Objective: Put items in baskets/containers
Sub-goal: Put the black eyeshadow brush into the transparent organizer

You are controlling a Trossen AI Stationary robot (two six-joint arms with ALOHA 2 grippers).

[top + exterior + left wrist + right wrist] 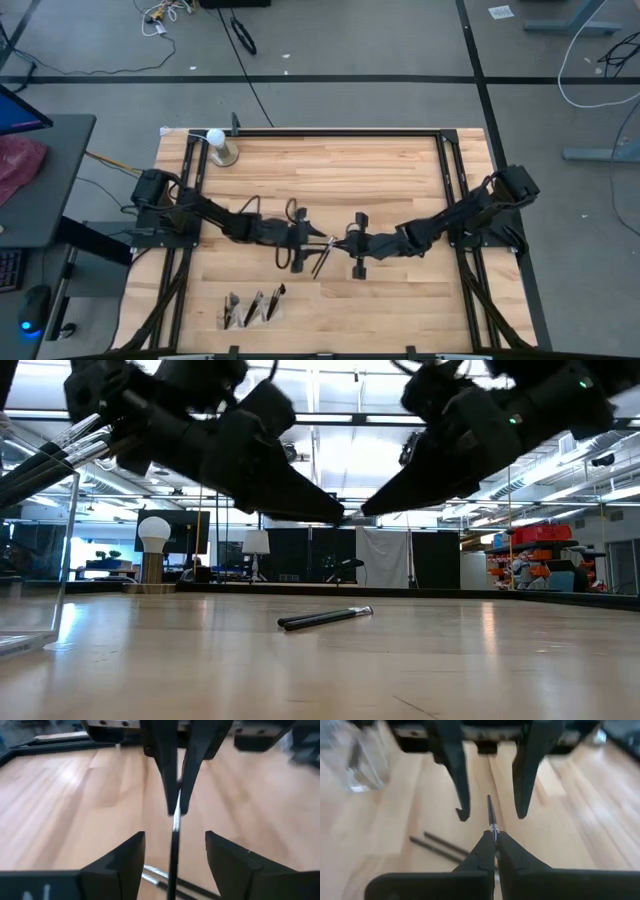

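A thin dark makeup brush (173,855) hangs above the table's middle between my two grippers. My right gripper (495,834) is shut on it. My left gripper (175,834) faces it from the left, open, with one finger on either side of the brush and touching nothing. Two more brushes (325,618) lie flat on the wood below (320,262). The clear organizer (250,308) stands near the front left edge, with several brushes leaning in its compartments (50,455). My right gripper pinches the brush at its silvery ferrule part (493,827) between the free ends of its two fingers (186,795). The fingers come from the table's right, slanting a little downward. The brush sticks out in line with them toward my left gripper, lifted clear of the table.
A white ball on a metal stand (217,145) sits at the far left corner. Black rails (445,190) run along the table's left, right and far sides. Bare wood lies between the organizer and the two loose brushes.
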